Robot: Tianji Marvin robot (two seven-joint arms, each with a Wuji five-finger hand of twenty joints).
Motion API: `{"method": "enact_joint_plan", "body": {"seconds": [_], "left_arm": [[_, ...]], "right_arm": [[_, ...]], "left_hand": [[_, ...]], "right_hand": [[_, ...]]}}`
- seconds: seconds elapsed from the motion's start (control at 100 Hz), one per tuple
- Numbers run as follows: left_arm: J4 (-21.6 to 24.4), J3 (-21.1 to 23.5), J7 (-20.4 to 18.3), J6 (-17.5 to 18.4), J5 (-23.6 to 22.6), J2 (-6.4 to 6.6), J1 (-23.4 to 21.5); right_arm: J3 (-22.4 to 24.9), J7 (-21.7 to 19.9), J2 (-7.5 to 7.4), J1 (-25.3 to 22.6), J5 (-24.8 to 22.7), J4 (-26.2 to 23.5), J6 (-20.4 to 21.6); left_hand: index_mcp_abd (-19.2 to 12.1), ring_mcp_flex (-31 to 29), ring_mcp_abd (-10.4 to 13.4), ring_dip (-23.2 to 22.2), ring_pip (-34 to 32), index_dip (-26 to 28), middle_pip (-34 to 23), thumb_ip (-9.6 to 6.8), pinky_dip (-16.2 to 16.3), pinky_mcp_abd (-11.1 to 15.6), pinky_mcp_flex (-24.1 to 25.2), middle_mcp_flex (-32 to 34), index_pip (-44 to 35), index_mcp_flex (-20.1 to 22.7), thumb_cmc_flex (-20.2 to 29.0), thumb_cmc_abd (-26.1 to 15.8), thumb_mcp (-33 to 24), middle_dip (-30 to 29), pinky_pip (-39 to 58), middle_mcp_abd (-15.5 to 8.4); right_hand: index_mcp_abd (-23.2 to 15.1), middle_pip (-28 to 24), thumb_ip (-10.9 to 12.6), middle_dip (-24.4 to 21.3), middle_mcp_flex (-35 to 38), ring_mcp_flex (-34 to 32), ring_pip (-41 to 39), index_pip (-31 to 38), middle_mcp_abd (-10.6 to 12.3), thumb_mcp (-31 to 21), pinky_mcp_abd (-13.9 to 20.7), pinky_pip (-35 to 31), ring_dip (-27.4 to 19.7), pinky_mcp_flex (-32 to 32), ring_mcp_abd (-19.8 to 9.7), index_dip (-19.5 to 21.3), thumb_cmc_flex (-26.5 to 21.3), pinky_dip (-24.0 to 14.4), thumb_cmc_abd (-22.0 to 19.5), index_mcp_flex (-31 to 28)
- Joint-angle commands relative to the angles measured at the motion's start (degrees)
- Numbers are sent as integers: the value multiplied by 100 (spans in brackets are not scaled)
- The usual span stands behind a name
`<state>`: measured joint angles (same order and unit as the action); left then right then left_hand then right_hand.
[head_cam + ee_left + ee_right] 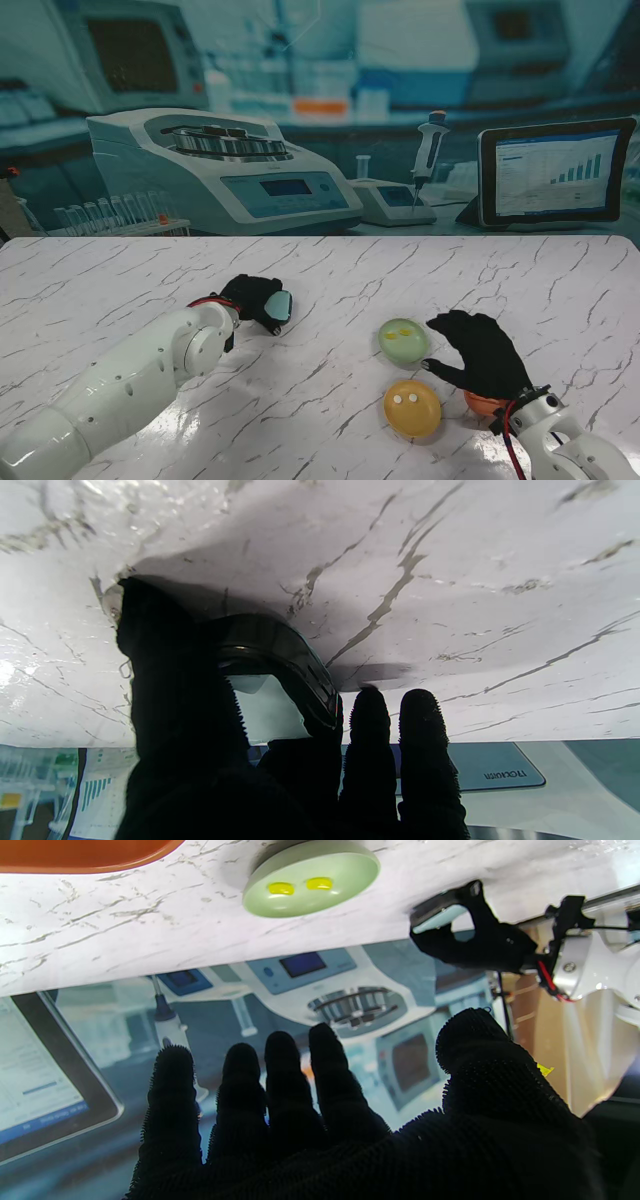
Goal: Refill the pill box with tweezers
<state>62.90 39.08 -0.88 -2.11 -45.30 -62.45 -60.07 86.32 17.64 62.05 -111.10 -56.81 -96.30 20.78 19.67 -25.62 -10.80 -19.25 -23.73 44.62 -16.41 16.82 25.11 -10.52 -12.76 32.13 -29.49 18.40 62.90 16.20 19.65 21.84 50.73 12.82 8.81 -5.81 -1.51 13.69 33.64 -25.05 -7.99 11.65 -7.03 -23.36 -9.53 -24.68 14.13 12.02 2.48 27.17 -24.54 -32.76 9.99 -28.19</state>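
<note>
My left hand rests on the marble table at the left, shut on a small pill box with a dark rim and a pale blue face. In the left wrist view the pill box sits between thumb and curled forefinger, and two fingers lie straight beside it. My right hand hovers open with fingers spread, holding nothing. Just left of it is a green dish with two yellow pills. The green dish shows beyond the right hand's fingers. No tweezers show in any view.
A yellow-orange dish with two white pills lies nearer to me than the green one. An orange dish is partly hidden under my right hand. A lab backdrop with a centrifuge and a tablet stands beyond the table's far edge.
</note>
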Motion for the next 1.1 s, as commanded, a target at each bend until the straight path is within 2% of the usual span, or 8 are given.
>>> {"method": "enact_joint_plan", "body": {"seconds": [0.0, 0.28, 0.44, 0.83, 1.09], "left_arm": [[42, 21, -150, 75, -2, 15, -103], [489, 300, -490, -26, -31, 72, -255], [1127, 623, -936, -85, -226, 177, -541], [2317, 1027, -1789, -264, -542, 331, -1101], [2925, 1013, -1909, -560, -832, 346, -1420]], "right_arm": [[-22, 27, 42, -42, -1, -15, 14], [-5, 62, 46, -56, -5, -3, 22], [12, 69, 43, -51, -31, -14, 40], [10, 156, 34, -36, -100, 39, 175], [84, 195, 29, -122, -187, -44, 246]], "left_hand": [[-869, -85, 85, -62, -87, 671, -957, -116, 104, -65, 83, 693, -2651, 786, 1107, -549, -1376, 404, 175, -688], [-819, -84, 24, -68, -90, 798, -966, -81, 123, -131, 137, 727, -2595, 810, 1107, -575, -1428, 438, 194, -636], [-815, -108, 34, -79, -107, 854, -958, -76, 147, -152, 134, 760, -2566, 824, 1107, -557, -1410, 444, 235, -623], [-804, -161, -17, -104, -126, 907, -951, -46, 168, -199, 100, 819, -2485, 869, 1107, -545, -1425, 466, 275, -569], [-783, -186, -60, -128, -169, 953, -964, -14, 201, -251, 101, 851, -2439, 898, 1107, -563, -1405, 483, 335, -531]], "right_hand": [[-56, -39, 61, 68, 159, -82, -45, 0, -27, 51, -466, -57, 92, 0, 48, 132, -119, -70, 30, -86], [-60, -38, 60, 73, 166, -94, -53, -4, -32, 64, -468, -61, 102, 10, 48, 143, -120, -73, 28, -102], [-65, -37, 61, 73, 167, -109, -59, -10, -29, 68, -459, -66, 106, 18, 54, 145, -110, -75, 4, -98], [-60, -34, 60, 74, 169, -107, -56, -23, -40, 78, -450, -70, 109, 21, 54, 148, -113, -74, 3, -96], [-63, -32, 60, 74, 165, -107, -55, -29, -41, 82, -450, -72, 109, 21, 59, 150, -111, -72, 1, -93]]}}
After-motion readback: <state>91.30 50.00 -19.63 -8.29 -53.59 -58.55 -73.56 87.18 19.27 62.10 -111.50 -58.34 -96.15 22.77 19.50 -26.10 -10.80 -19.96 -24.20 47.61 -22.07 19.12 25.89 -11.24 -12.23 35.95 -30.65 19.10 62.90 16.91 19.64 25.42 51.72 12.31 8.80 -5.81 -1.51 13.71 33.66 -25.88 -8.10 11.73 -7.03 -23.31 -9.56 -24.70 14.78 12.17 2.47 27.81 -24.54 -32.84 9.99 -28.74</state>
